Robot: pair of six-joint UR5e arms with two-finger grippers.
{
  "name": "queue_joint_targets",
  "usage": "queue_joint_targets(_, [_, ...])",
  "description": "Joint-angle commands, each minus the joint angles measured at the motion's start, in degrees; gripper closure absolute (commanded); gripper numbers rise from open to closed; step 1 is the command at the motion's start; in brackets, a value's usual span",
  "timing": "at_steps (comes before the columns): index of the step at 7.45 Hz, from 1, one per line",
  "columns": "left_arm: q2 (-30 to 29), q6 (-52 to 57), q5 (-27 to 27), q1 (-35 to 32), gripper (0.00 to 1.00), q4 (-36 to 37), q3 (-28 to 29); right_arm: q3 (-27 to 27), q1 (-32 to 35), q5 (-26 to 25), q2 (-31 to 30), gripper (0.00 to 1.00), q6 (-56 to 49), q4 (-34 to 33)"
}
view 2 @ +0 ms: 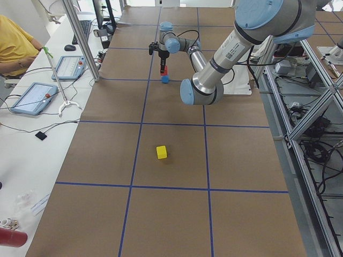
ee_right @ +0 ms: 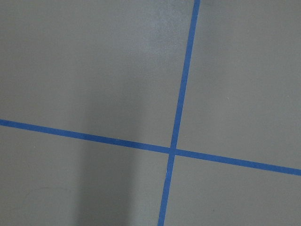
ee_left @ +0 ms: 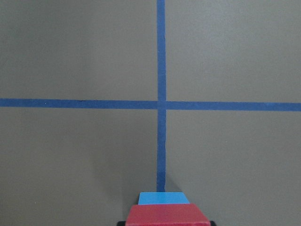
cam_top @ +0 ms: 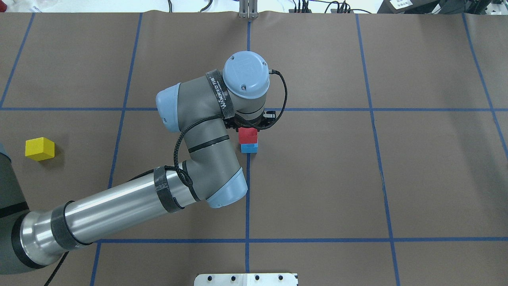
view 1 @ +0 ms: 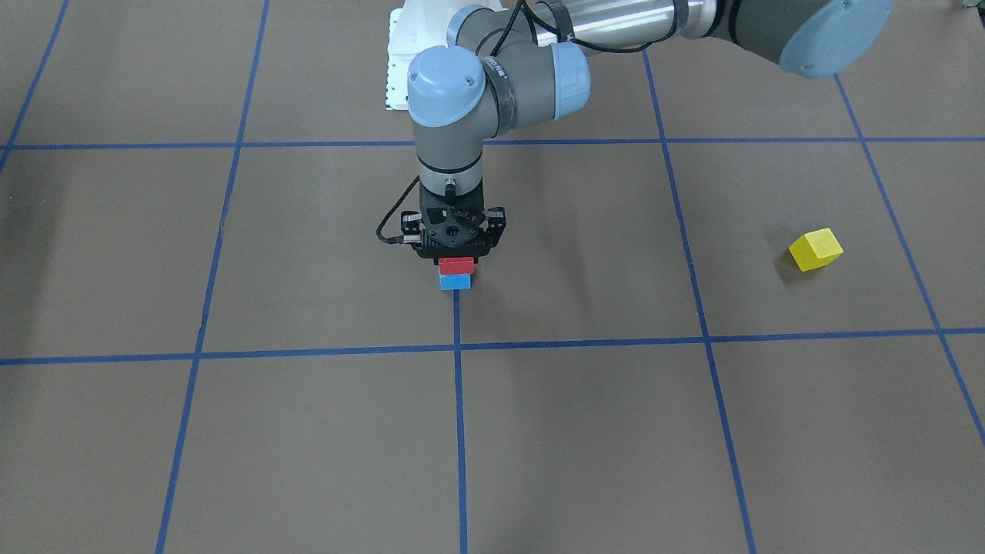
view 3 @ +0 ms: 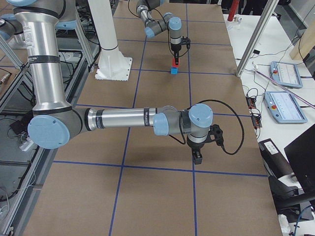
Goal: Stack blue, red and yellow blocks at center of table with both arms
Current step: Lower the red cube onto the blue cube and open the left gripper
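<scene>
A wide, flat table (view 1: 154,246) of matte brown-grey sheet fills the room's middle. Thin blue tape lines (view 1: 585,341) rule it into large squares. Work benches with cables and tablets (view 2: 32,96) run along the far long edge, and a white metal pedestal base (cam_top: 246,279) sits at the robot's edge.

At the centre, on the middle tape line, the light blue block (view 1: 455,282) lies flat on the table. The red block (view 1: 456,266) is held just above it. Both are plain cubes with sharp edges and no gloss.

The left gripper (view 1: 456,255) points straight down over this pair. In the left wrist view its black jaws stand narrowly parted and close against the red block's two sides.

The yellow block (view 1: 816,249) lies alone on the robot's left, well apart from the pair. It is turned askew to the tape lines, with bare table all round it.

The right gripper (view 3: 198,158) hangs low near a tape crossing, far from the blocks. Whether its fingers are parted or closed cannot be told.
</scene>
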Motion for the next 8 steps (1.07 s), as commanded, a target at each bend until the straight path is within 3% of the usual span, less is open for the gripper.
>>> queue_joint_targets(1, [0.2, 0.0, 0.0, 0.4, 1.00, -0.1, -0.1, 0.0, 0.1, -0.1, -0.1, 0.00, 0.0, 0.0])
queue_joint_targets(5, [0.2, 0.0, 0.0, 0.4, 0.76, -0.1, -0.1, 0.1, 0.2, 0.0, -0.2, 0.00, 0.0, 0.0])
queue_joint_targets(8, [0.0, 0.1, 0.0, 0.4, 0.75, -0.1, 0.0, 0.1, 0.2, 0.0, -0.2, 0.00, 0.0, 0.0])
